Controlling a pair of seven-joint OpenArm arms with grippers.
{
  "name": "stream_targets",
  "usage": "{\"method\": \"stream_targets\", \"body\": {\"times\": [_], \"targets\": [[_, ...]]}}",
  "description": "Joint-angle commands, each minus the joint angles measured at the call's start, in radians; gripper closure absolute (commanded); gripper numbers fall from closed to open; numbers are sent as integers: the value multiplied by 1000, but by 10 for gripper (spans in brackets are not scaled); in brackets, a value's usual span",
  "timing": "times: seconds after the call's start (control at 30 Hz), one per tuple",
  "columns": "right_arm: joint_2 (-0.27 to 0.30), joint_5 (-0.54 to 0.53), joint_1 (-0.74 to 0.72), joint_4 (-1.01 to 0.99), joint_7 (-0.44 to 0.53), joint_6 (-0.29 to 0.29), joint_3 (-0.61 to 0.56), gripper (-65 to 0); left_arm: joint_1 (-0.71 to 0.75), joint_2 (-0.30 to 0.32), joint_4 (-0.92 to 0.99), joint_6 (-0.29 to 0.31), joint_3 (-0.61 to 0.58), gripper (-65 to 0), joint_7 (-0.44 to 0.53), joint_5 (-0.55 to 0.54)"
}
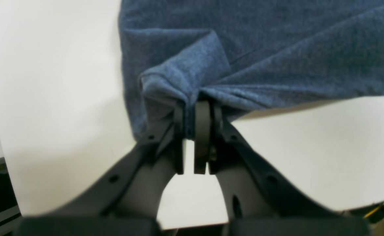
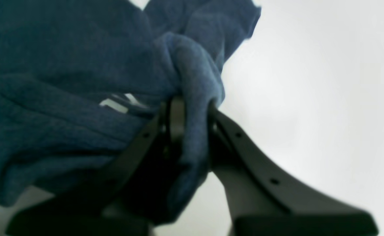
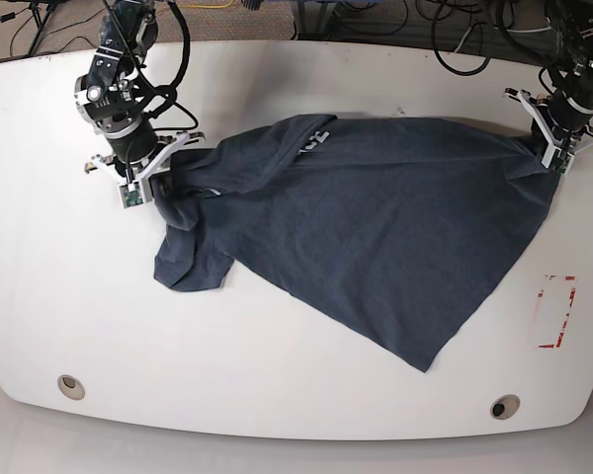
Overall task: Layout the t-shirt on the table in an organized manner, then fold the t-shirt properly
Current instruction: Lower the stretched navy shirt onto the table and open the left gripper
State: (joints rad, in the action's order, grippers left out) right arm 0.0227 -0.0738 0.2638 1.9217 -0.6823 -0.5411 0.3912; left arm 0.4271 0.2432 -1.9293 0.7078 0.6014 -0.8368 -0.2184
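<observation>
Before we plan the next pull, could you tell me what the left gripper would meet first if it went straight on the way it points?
The left gripper, shut on the t-shirt, would likely push into more of that shirt's cloth; depth is unclear.

Soft, matt, heathered navy cotton t-shirt (image 3: 376, 227), pinched between matt black plastic fingers (image 1: 202, 131); beneath, glossy smooth white surface (image 3: 277, 365) with round metal grommets (image 3: 505, 406).

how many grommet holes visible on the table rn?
2: one grommet hole near the front edge on the base view's left, the other grommet hole near the front edge on its right. The t-shirt could hide more.
</observation>
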Motion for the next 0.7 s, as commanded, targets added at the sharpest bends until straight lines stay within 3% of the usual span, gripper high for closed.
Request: {"method": "stream_targets", "body": {"times": [0.0,0.23,0.37,0.57,0.67], "targets": [[-4,2,10,25,28,14,4,-2,20,18,-19,-10,10,-19,7,9],[-39,9,62,26,23,14,-2,-35,59,18,-19,-10,9,-210,4,9],[-54,12,102,45,23,16,2,-197,68,18,-19,-10,9,-290,3,9],[-57,4,174,71,26,16,4,-458,80,18,-19,-10,10,-301,1,9],[-57,9,213,89,26,16,16,-503,80,18,-19,-10,25,-301,1,9]]}}
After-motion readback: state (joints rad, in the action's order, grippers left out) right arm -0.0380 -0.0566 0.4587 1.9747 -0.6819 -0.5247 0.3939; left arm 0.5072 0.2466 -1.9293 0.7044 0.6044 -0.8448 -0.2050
